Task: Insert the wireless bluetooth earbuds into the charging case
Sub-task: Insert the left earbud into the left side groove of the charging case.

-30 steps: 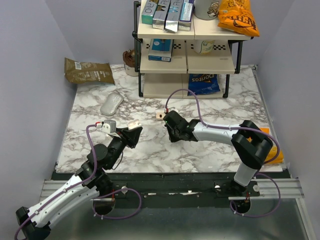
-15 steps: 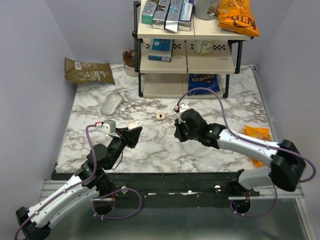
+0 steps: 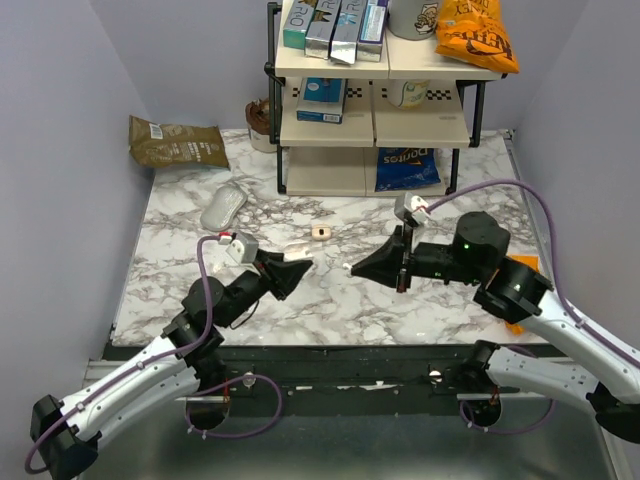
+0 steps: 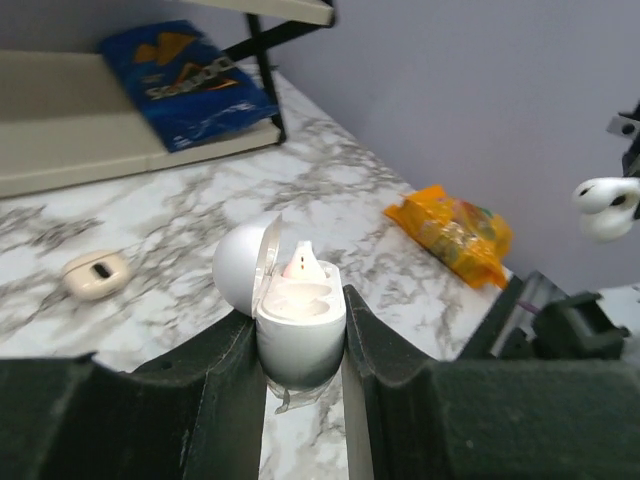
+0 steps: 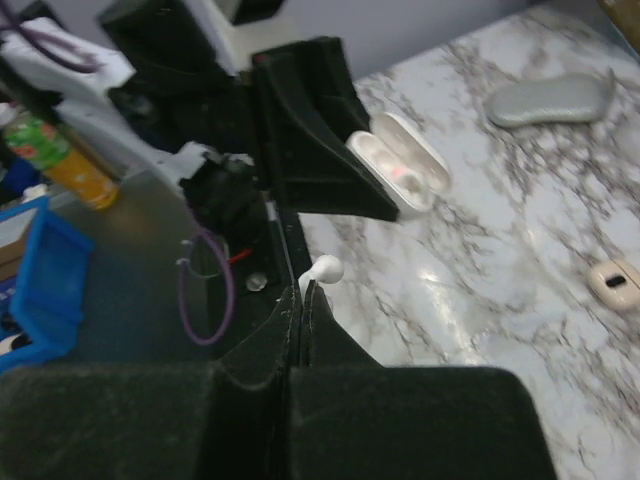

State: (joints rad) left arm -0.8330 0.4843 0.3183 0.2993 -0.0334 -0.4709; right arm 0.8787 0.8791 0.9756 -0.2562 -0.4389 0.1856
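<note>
right gripper (image 5: 304, 287) pinches smooth white earbud (image 5: 326, 268); glossy oval charging case (image 4: 300, 318) hinged open

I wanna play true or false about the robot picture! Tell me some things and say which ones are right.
1. The left claw holds the charging case with its lid open. True.
2. The right claw is empty. False: it pinches a white earbud.
3. The white earbud is inside the charging case. False: the right claw holds it in the air, apart from the case.
4. A computer mouse lies on the table. True.
5. The blue chip bag sits on the top shelf. False: it is on the lowest shelf.
</note>
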